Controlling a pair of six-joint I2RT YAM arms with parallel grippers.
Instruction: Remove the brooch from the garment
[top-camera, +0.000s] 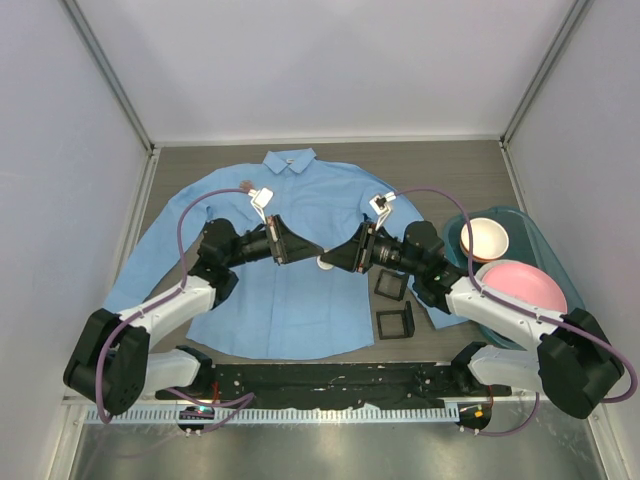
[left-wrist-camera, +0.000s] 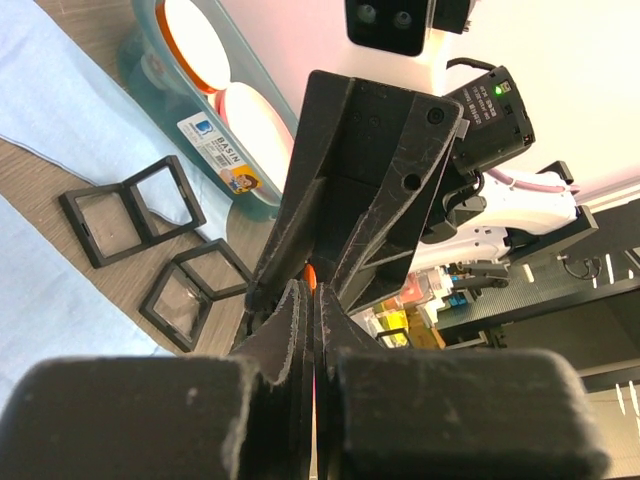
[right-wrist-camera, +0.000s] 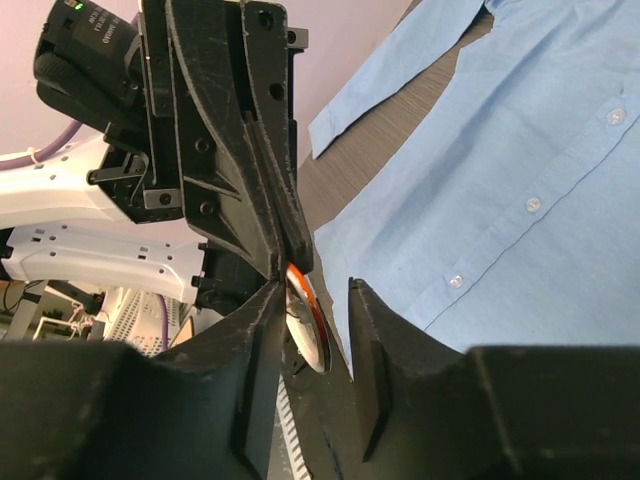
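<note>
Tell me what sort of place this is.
Likely a robot lab test cell: white walls box in the table, two arms are bolted at its near edge, and equipment racks show in the left wrist view.

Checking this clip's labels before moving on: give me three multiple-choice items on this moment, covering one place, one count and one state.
1. Where does the teal basin sit?
A. At the robot's right, beside the shirt
B. At the robot's far left
C. On the collar

2. How many black square frames lie by the hem?
A. One
B. Two
C. Four

3. What is the left hand doing?
A. Open, away from everything
B. Shut on the brooch
C. Shut on a sleeve

Answers: 1 A, the top view shows the teal basin right of the shirt. 2 B, two frames lie there, one nearer the arms. 3 B, its fingers pinch the thin disc between them.
</note>
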